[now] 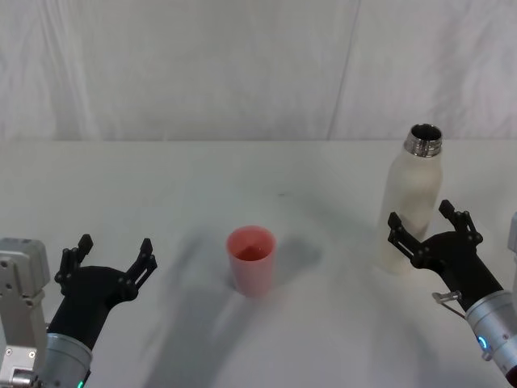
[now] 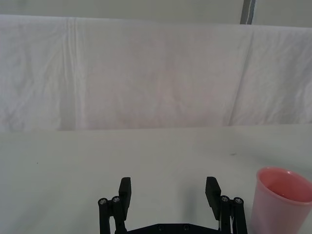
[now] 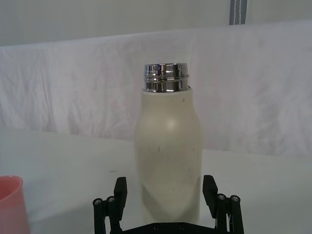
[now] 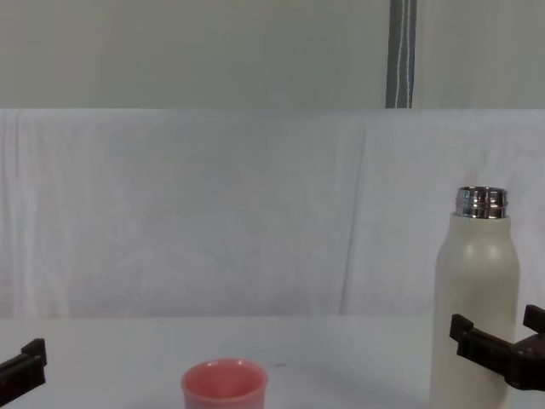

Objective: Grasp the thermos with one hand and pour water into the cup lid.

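The right hand (image 1: 428, 225) hovered low over the table (image 1: 323, 323) with its black ridged fingers (image 3: 120, 187) spread wide, holding nothing. Just past the fingertips stood the bottle (image 1: 410, 210), upright, its cream-white body lined up with the gap between the two fingers; in the right wrist view the bottle (image 3: 168, 156) rose between them, but the fingers had not closed on it and I could not tell whether either one brushed its side. Its shiny steel neck (image 3: 165, 78) was uncovered at the top, well above the hand. From the chest view the same hand (image 4: 498, 341) sat at about the lower third of the bottle (image 4: 475, 298).

Off to the inner side of that hand, well apart from the bottle, the small pink cup (image 1: 251, 259) stood upright on the table, its round rim open upward.

The left hand (image 1: 109, 263) rested at the near left, also low over the table, fingers (image 2: 125, 190) wide apart and empty. The cup (image 2: 282, 200) stood beyond it and off to its inner side, near but not touching.

Behind everything, past the far edge of the table, hung a creased white cloth (image 1: 242, 65).
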